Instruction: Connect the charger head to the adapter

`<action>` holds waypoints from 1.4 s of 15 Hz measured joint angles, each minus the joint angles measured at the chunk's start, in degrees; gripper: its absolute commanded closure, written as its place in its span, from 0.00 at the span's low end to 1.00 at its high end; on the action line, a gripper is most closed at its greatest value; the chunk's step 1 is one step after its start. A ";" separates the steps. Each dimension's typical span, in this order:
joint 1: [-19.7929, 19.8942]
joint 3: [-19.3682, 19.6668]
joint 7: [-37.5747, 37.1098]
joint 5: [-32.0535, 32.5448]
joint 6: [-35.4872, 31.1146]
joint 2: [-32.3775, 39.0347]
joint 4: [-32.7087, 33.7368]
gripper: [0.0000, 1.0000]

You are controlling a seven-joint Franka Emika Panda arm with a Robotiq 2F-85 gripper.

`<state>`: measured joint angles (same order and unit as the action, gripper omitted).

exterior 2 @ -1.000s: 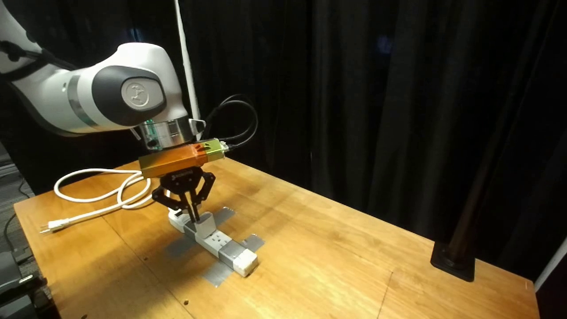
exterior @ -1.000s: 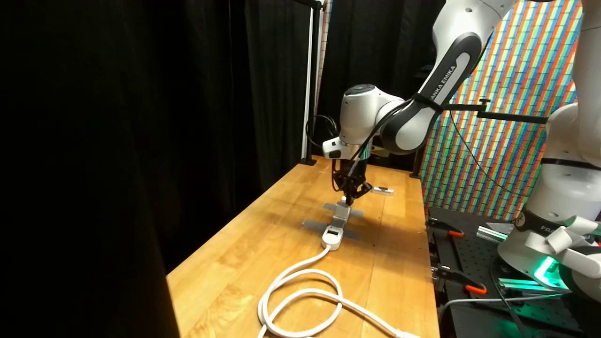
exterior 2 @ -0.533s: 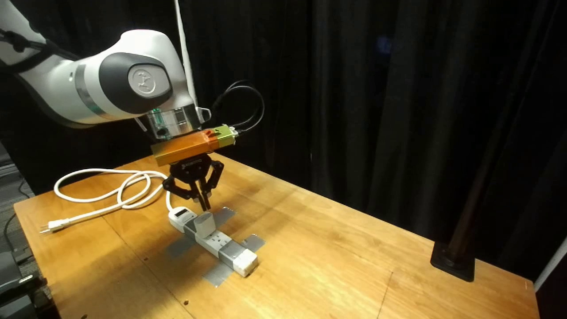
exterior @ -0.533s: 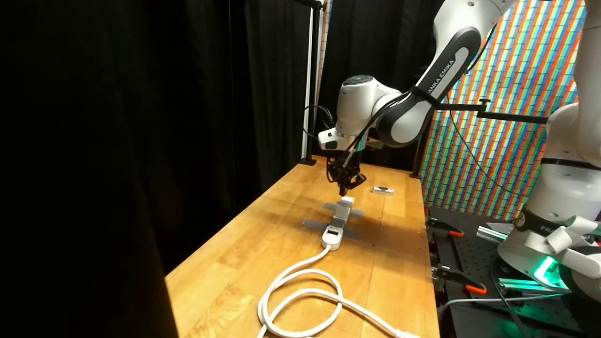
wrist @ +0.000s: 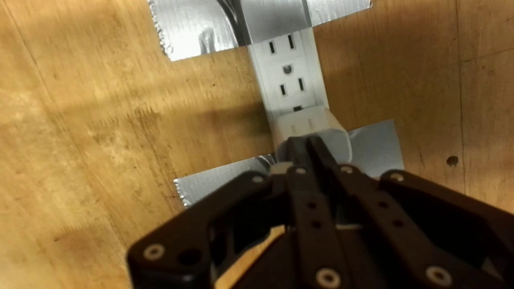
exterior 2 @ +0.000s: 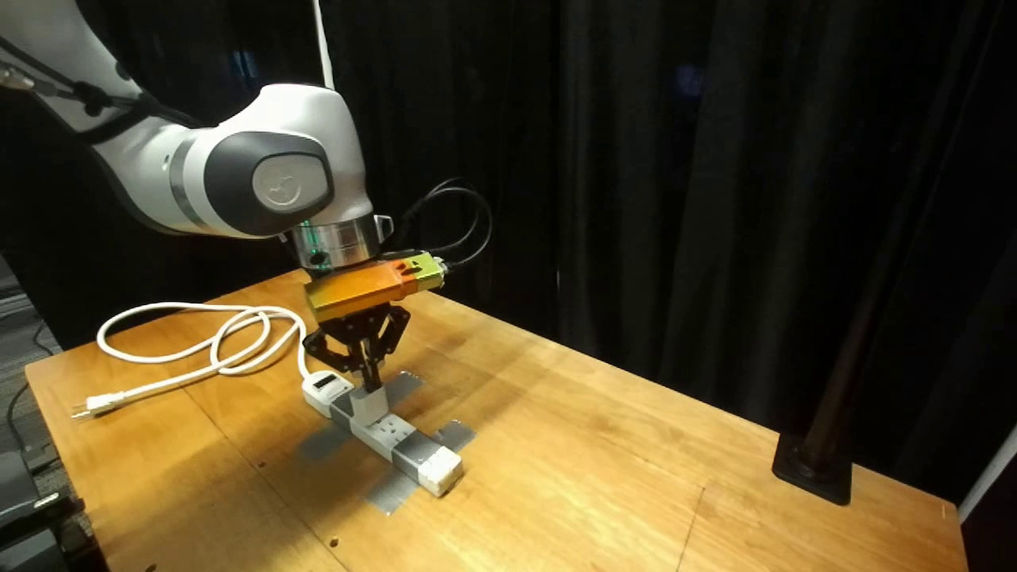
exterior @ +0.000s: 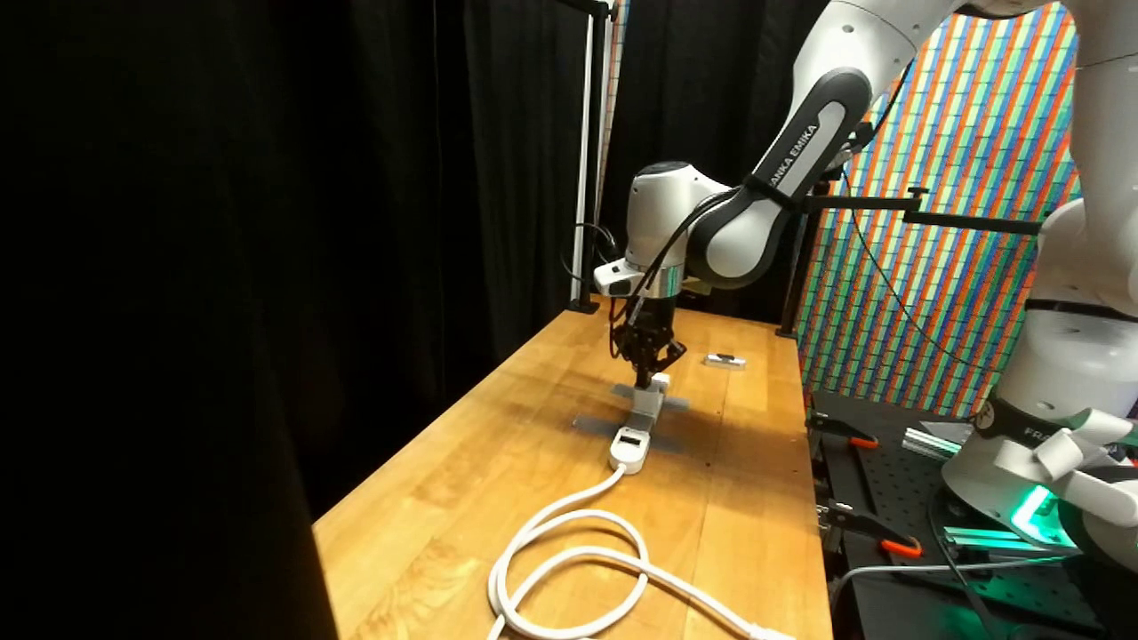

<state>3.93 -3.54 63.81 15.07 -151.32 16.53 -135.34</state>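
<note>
The charger head (exterior 2: pixel 369 407) is a small white block standing upright on the adapter, near its display end. It also shows in the wrist view (wrist: pixel 340 145). The adapter (exterior 2: pixel 395 430) is a long whitish strip with outlet slots, taped to the table; its slots show in the wrist view (wrist: pixel 289 76), and its display end in an exterior view (exterior: pixel 629 452). My gripper (exterior 2: pixel 373 387) is shut, its fingertips close together with only a narrow gap. In the wrist view the fingertips (wrist: pixel 307 140) overlap the block's top face, with nothing held between them. Firm contact cannot be told. The plug prongs are hidden.
Grey tape strips (exterior 2: pixel 392 491) hold the adapter to the wooden table (exterior 2: pixel 556 477). A thick white cable (exterior: pixel 578 560) lies coiled beyond the display end. A small white object (exterior: pixel 725 361) lies farther along the table. A black stand base (exterior 2: pixel 810 469) stands near the edge.
My gripper rose from beside the charger head's top, shifted sideways over it, then came down onto its top. It stays shut. The adapter and cable have not moved.
</note>
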 measured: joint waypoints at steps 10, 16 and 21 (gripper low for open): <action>1.23 -0.37 4.22 -4.15 -4.26 -1.01 -2.71 0.92; 1.36 0.03 3.94 -3.73 -10.89 -2.46 -6.89 0.63; -3.68 7.27 -11.95 12.56 -8.54 -5.13 -8.65 0.25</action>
<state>0.25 3.73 51.86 27.63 -159.86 11.40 -143.99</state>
